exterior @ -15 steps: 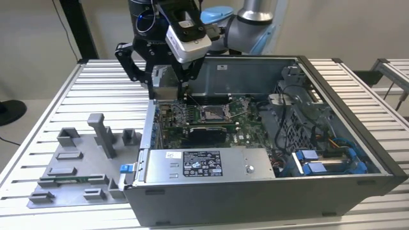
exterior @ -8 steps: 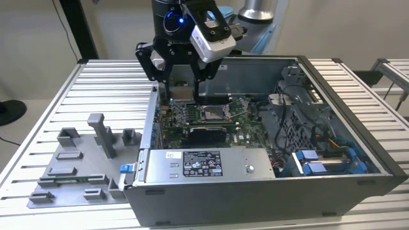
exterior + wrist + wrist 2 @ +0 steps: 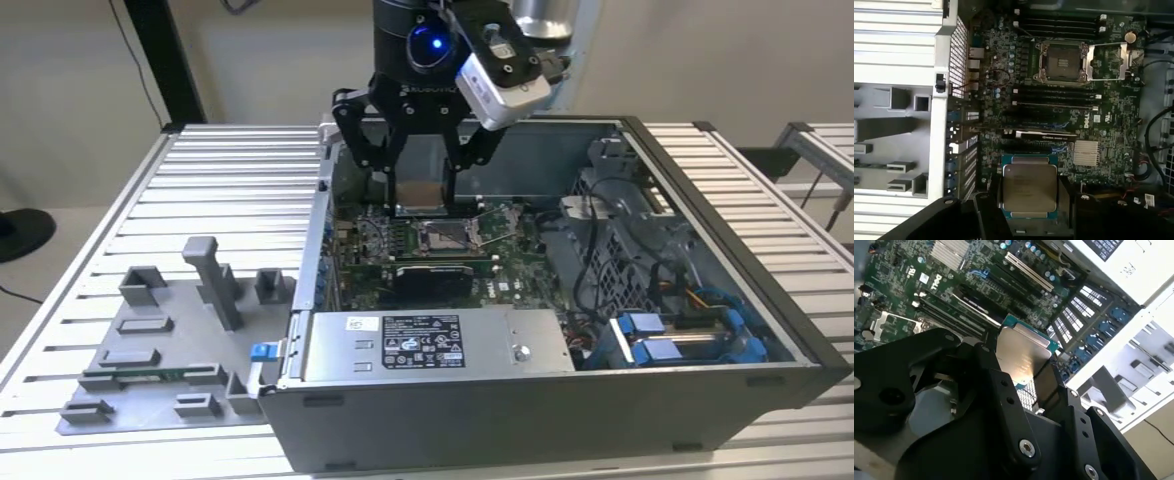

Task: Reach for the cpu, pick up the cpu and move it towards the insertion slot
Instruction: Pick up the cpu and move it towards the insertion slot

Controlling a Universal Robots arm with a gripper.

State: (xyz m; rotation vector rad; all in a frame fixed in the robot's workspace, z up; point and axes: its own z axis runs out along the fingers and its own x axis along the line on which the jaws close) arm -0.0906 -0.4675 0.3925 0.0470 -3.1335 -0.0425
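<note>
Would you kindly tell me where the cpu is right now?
The cpu is held in the gripper, above the motherboard inside the open computer case, not yet at the insertion slot.

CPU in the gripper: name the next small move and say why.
Probably carry the cpu sideways over the board until it sits above the insertion slot. The gripper holds it clear of the board, and in the first wrist view the open socket lies well apart from the chip.

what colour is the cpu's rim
Teal-green around a silvery top, on the cpu in the hand; clearest in the first wrist view.
</note>
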